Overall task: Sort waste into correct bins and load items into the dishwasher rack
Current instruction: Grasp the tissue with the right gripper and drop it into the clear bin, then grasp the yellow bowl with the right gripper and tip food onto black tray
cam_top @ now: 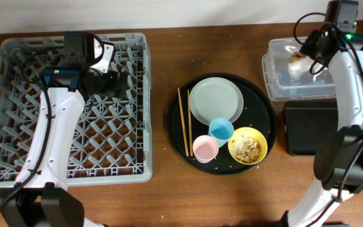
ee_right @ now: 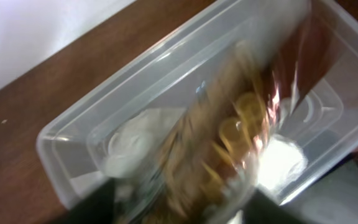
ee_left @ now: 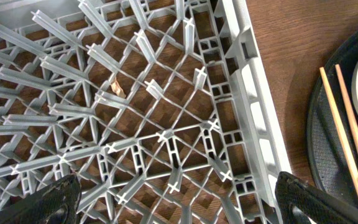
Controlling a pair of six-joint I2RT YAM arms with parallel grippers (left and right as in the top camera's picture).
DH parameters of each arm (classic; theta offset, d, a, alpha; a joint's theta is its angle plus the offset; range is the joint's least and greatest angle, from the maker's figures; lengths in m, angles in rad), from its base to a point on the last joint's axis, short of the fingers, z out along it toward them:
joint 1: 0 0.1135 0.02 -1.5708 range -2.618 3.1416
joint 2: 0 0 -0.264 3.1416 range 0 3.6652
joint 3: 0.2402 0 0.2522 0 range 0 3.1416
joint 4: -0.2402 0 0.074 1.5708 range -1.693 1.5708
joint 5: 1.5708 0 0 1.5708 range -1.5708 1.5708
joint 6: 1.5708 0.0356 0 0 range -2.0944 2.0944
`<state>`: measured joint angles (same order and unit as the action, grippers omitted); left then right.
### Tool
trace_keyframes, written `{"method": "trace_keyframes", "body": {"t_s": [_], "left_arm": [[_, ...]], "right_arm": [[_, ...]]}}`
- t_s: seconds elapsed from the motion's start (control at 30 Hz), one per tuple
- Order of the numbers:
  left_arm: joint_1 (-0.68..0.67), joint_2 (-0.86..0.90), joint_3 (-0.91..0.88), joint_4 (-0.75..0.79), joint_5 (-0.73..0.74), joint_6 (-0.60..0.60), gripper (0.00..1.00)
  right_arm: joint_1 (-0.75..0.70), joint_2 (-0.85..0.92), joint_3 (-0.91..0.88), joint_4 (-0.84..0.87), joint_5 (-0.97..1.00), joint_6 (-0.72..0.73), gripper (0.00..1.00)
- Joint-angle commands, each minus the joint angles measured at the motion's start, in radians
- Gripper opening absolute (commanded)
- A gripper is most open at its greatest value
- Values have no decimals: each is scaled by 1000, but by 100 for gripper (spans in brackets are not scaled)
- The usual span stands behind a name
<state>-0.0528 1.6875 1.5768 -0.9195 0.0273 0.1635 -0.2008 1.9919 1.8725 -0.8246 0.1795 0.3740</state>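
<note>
On round tray (cam_top: pixel 260 107): one plate (cam_top: pixel 215 101), one bowl (cam_top: pixel 247 145), two cups (cam_top: pixel 220 131), two chopsticks (cam_top: pixel 183 120); left end effector (ee_left: pixel 180 200) spread, right (cam_top: pixel 306 53) unclear.

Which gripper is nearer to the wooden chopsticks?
Left. The left gripper is over the rack, just left of the chopsticks; the right gripper is over the clear tub, far to their right.

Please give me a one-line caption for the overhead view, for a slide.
Right tool over the clear tub, left tool over the rack, round tray loaded.
</note>
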Motion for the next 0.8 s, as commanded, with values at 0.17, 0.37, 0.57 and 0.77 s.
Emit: {"method": "trace_keyframes", "body": {"t_s": [0.17, 0.37, 0.57, 0.77], "left_arm": [[3, 9, 14, 2, 11, -13, 99], [3, 8, 14, 2, 11, -13, 99], [3, 9, 14, 2, 11, -13, 99], [3, 8, 14, 2, 11, -13, 99]], "right_arm": [[-3, -151, 110, -70, -44, -56, 98], [31, -195, 110, -268, -410, -158, 87], [297, -194, 106, -669, -325, -156, 81], [420, -202, -312, -581, -261, -73, 66]]}}
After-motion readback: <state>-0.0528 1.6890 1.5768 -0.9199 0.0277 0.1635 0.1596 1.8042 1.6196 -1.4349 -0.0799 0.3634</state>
